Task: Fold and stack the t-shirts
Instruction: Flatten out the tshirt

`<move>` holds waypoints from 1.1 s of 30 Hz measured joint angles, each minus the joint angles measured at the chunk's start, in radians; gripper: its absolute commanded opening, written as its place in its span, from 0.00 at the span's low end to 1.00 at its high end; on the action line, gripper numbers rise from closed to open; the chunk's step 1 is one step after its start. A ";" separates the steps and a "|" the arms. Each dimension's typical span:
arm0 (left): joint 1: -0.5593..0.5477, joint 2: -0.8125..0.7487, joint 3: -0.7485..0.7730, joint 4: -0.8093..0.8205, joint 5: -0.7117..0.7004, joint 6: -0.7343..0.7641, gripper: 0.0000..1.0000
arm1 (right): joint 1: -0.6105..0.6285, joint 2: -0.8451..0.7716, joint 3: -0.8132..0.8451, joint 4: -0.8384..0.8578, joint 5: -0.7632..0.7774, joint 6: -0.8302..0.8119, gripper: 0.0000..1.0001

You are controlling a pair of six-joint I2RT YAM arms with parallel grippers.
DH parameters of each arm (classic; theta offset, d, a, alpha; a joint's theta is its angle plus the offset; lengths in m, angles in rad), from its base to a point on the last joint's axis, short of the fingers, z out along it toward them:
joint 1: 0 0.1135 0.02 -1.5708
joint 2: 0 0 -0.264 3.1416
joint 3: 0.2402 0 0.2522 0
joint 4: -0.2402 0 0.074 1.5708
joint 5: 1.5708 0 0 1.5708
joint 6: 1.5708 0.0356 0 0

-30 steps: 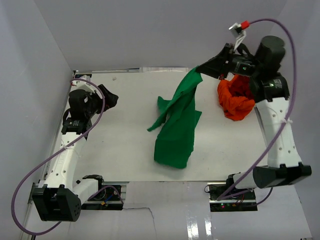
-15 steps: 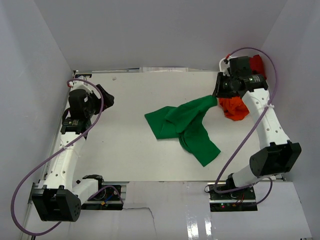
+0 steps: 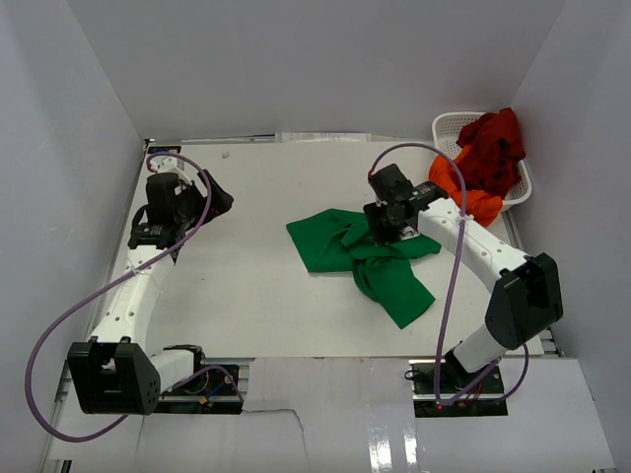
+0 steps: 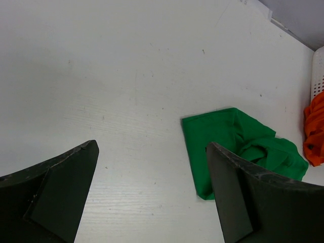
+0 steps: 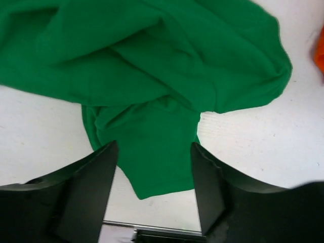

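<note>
The bright green t-shirt (image 3: 347, 254) lies crumpled on the middle of the white table, also seen in the left wrist view (image 4: 230, 142) and the right wrist view (image 5: 152, 66). My right gripper (image 3: 386, 229) (image 5: 154, 147) hovers over its right part, jaws open, with nothing between them. The orange t-shirt (image 3: 465, 185) (image 4: 315, 126) spills over the rim of the white basket (image 3: 446, 122). The dark red t-shirt (image 3: 495, 138) sits on top in the basket. My left gripper (image 3: 221, 200) (image 4: 152, 147) stands open at the far left over bare table.
The basket (image 4: 319, 66) stands in the back right corner against the wall. White walls close in the table on the left, back and right. The arm bases and cables sit along the near edge.
My right arm swung down from the basket to the table's middle and its jaws opened, letting go of the green t-shirt, which dropped into a heap. The left arm barely moved.
</note>
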 measured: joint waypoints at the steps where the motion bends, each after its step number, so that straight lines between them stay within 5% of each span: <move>1: 0.000 0.008 0.000 -0.003 0.002 0.000 0.98 | 0.006 0.012 -0.018 0.010 -0.003 0.003 0.63; 11: 0.000 0.014 0.000 -0.008 0.015 0.001 0.98 | 0.101 0.153 -0.040 0.090 -0.033 0.001 0.66; 25: 0.000 0.040 0.010 -0.019 0.014 0.005 0.98 | 0.148 0.285 0.023 0.150 -0.082 -0.007 0.56; 30: 0.000 0.041 0.010 -0.021 0.014 0.005 0.98 | 0.148 0.329 0.031 0.164 -0.085 -0.025 0.32; 32: 0.000 0.041 0.010 -0.023 0.014 0.005 0.98 | 0.148 0.346 0.039 0.165 -0.084 -0.028 0.08; 33: 0.000 0.041 0.010 -0.023 0.014 0.005 0.98 | 0.148 0.354 0.047 0.163 -0.084 -0.032 0.08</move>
